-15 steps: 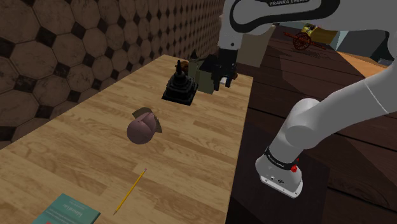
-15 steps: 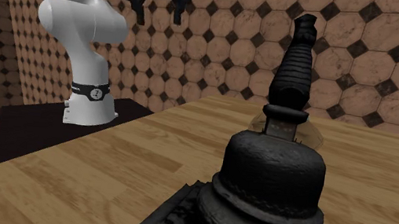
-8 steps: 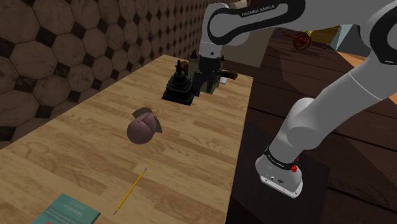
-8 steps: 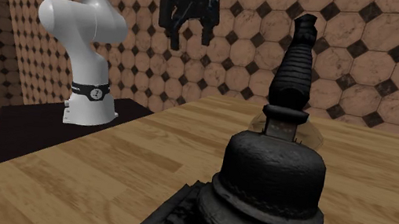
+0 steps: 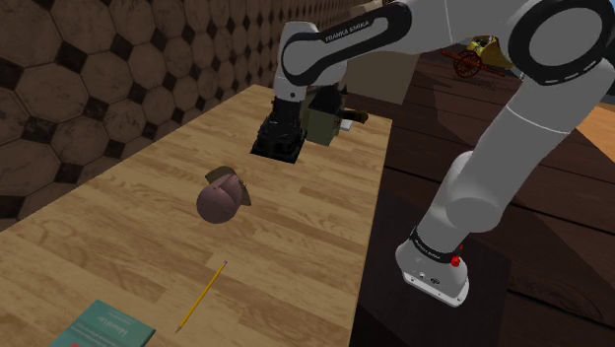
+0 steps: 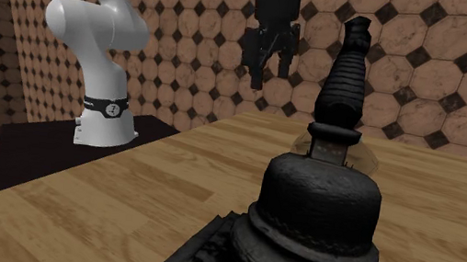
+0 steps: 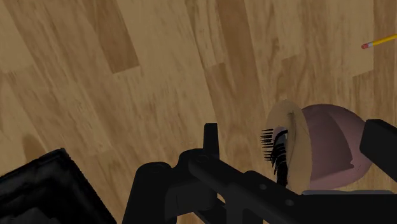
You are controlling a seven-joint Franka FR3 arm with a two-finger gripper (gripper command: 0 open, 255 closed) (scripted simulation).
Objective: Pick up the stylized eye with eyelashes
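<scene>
The end effector (image 6: 267,74) hangs with its fingers wide apart, gripping nothing, by the ridged black stupa (image 6: 323,211). Farther out the eye (image 5: 221,201) lies on the wood-plank surface (image 5: 128,207). The shoulder view shows it as a smooth pink dome, and the wrist view adds black lashes on its tan-rimmed face. A yellow pencil (image 5: 203,295) lies beyond.

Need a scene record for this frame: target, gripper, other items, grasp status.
target: pink eye with eyelashes, lying on the wooden table
gripper: black gripper, open, raised above the table, holding nothing
other items: black tiered ornament, yellow pencil, teal book
grasp status: eye not yet grasped
</scene>
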